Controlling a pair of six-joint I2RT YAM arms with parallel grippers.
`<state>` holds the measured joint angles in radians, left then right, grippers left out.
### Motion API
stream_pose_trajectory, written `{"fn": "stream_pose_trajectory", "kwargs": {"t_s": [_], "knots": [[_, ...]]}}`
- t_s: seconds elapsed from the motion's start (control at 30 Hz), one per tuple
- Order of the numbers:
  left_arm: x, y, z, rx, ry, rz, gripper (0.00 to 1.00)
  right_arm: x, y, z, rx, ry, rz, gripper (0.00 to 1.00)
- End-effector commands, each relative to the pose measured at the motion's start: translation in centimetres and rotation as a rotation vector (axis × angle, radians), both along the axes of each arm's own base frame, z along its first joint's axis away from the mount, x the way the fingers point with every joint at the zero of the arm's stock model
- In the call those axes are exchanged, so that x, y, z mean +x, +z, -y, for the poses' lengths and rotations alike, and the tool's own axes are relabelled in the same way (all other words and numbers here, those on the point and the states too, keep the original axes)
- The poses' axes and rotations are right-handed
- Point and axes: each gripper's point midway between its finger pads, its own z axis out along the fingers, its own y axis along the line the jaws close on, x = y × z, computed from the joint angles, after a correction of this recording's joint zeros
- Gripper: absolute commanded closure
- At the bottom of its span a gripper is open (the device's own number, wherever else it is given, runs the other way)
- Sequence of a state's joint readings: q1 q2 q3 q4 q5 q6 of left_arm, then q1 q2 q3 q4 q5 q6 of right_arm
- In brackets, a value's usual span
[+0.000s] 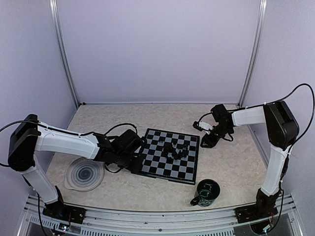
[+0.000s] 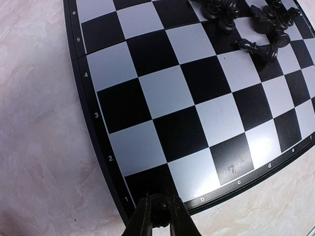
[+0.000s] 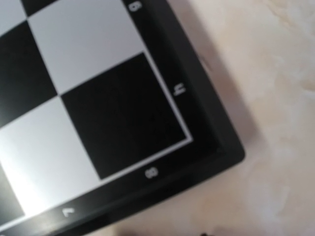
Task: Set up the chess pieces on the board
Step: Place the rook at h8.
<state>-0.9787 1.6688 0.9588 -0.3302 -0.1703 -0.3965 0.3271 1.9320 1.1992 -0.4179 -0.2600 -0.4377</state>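
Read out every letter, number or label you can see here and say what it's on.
"6", "5", "4", "3", "2", "1": side border of the board, left wrist view.
"b", "c", "d", "e": its near border, same view.
"h", "8", "7": its corner border, right wrist view.
Pale scribble on the dark green mug: too small to read.

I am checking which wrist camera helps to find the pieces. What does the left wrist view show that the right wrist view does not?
Only the left wrist view: the chess pieces heaped at upper right, some lying down, and the left gripper at the corner of the board by rank 1. Only the right wrist view: the corner marked h and 8. Both: the board and the pale table.
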Motion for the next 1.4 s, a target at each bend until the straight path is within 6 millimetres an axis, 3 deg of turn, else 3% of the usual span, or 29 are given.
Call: {"fn": "stream_pose_trajectory", "kwargs": {"t_s": [0.0, 0.67, 1.13, 1.37], "knots": [[0.8, 0.8, 0.6, -0.014, 0.014, 0.029, 0.86, -1.1, -0.7, 0.4, -0.029, 0.008, -0.028, 0.63], [1.3, -0.4, 0.6, -0.017, 0.029, 0.014, 0.8, -1.3, -0.9, 0.3, -0.024, 0.012, -0.04, 0.63], [1.2, 0.1, 0.0, 0.002, 0.048, 0.019, 0.75, -1.4, -0.8, 0.2, -0.019, 0.015, -0.045, 0.63], [1.1, 2.6, 1.5, -0.012, 0.005, 0.058, 0.64, -1.3, -0.1, 0.2, -0.012, 0.016, -0.036, 0.63]]}}
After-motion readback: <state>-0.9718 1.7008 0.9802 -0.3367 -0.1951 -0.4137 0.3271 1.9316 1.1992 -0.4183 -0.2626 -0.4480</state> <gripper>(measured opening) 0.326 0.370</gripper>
